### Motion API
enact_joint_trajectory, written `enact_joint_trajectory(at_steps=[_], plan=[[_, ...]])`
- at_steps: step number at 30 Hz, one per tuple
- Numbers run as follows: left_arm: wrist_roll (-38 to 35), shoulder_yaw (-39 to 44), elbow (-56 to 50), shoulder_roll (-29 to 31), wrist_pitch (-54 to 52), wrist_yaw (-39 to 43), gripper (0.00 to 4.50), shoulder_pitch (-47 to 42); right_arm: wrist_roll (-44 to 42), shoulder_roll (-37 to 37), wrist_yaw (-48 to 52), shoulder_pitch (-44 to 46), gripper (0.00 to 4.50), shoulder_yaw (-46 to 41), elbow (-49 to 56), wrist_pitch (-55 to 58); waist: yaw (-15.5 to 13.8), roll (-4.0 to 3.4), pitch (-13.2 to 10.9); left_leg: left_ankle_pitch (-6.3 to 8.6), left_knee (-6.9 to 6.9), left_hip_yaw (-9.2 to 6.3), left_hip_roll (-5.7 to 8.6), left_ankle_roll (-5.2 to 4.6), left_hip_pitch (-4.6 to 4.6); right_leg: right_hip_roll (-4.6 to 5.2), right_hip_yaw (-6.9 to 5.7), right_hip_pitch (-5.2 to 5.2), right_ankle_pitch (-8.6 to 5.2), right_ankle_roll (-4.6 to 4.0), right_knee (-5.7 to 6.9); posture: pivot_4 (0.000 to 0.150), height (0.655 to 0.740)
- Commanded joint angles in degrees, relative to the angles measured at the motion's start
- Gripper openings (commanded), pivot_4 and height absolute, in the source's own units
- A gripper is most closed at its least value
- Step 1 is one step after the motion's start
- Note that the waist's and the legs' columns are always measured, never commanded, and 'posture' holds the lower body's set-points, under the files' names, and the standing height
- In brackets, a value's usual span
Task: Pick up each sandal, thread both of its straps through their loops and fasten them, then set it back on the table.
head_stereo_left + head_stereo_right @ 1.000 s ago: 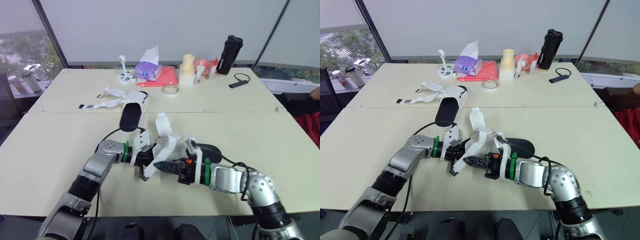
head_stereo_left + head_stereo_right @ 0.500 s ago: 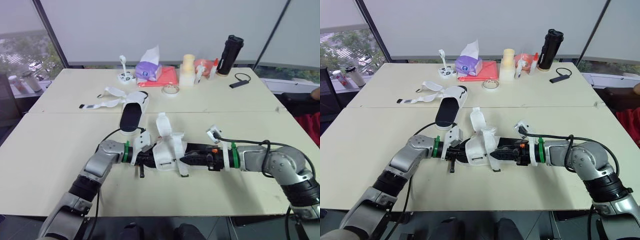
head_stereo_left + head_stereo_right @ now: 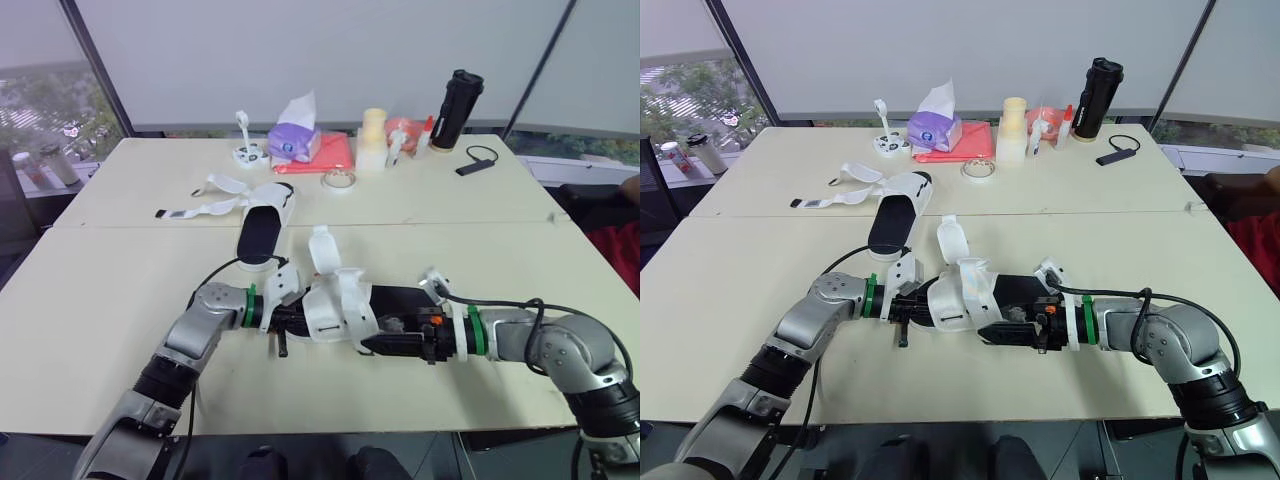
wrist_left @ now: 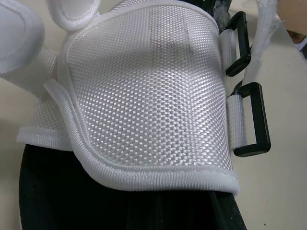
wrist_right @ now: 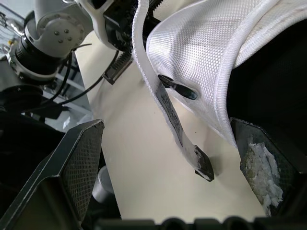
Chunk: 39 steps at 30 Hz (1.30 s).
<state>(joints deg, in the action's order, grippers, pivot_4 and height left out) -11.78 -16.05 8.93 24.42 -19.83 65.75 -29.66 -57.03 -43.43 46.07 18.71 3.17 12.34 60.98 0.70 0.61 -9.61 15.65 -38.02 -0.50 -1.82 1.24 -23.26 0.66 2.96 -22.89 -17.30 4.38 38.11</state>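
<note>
The right pincer (image 3: 385,344) is standing spread apart around the dangling strap tail (image 5: 178,125) of the near sandal (image 3: 340,305). The left pincer (image 3: 287,320) is reaching in at its left end; I cannot tell whether it is clamping. The woven upper is looking light and floppy and the sole stiffer, so the strap is probably best pinched near its tip. Two black loops (image 4: 253,120) are showing. Two sandals are in view, the far sandal (image 3: 262,228) lying unfastened on the table (image 3: 500,230).

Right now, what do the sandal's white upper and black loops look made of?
White upper: woven synthetic webbing, likely nylon or polyester; visible basket weave, slight sheen, bound edge. Black loops: smooth rigid rectangular rings, probably moulded plastic; coated metal possible.
</note>
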Motion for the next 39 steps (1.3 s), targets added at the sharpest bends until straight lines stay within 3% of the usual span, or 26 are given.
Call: enact_joint_trajectory(at_steps=[1, 10, 15, 20, 27, 39], plan=[[0.8, -0.9, 0.8, 0.3, -0.9, -0.2, 0.0, 0.5, -1.4, 1.0, 0.2, -0.3, 4.41, -2.0, 3.4, 0.9, 0.0, 0.0, 0.0, 0.0, 0.0, 0.01, 0.0, 0.0, 0.0, 0.0, 0.0, 0.0, 0.0, 0.0, 0.0, 0.15, 0.74], [0.8, -1.0, 0.9, 0.2, -1.0, -0.1, 0.0, 0.5, -0.7, 0.3, 0.6, -1.8, 4.41, -4.5, 5.0, 1.6, 0.0, 0.0, 0.0, 0.0, 0.0, 0.01, 0.0, 0.0, 0.0, 0.0, 0.0, -0.01, 0.0, 0.0, 0.0, 0.15, 0.74], [0.7, -1.2, 0.6, 0.0, -1.1, -0.2, 0.0, 1.0, 3.8, -2.5, 0.8, -2.6, 4.41, -7.4, 3.6, -2.1, 0.0, 0.0, 0.0, 0.0, 0.0, 0.03, 0.01, 0.0, 0.0, 0.0, -0.01, -0.01, 0.0, 0.0, -0.01, 0.15, 0.74], [0.6, -1.4, 1.0, -0.5, -1.3, -0.1, 0.0, 0.6, 0.8, -2.8, 2.7, -4.6, 4.41, -9.3, 8.1, -1.1, -0.1, 0.0, 0.0, 0.0, 0.0, 0.02, 0.01, 0.0, 0.0, -0.02, -0.01, 0.0, 0.0, 0.0, -0.01, 0.15, 0.74], [0.7, -1.5, 1.0, -0.5, -1.2, 0.2, 0.0, 0.5, -1.5, -1.0, 1.4, -8.4, 4.41, -7.6, 14.2, 0.3, -0.1, 0.0, 0.0, 0.0, 0.0, 0.01, 0.02, 0.0, 0.0, -0.01, -0.01, 0.02, 0.0, 0.0, -0.01, 0.15, 0.74], [0.6, -1.3, 0.6, -0.1, -1.8, 0.5, 0.0, 0.5, 3.6, 1.2, 0.6, -7.2, 4.41, -4.1, 11.5, -2.2, -0.1, 0.0, 0.0, 0.0, 0.0, 0.02, 0.02, 0.0, 0.01, -0.01, -0.02, 0.02, 0.0, 0.01, -0.01, 0.15, 0.74]])
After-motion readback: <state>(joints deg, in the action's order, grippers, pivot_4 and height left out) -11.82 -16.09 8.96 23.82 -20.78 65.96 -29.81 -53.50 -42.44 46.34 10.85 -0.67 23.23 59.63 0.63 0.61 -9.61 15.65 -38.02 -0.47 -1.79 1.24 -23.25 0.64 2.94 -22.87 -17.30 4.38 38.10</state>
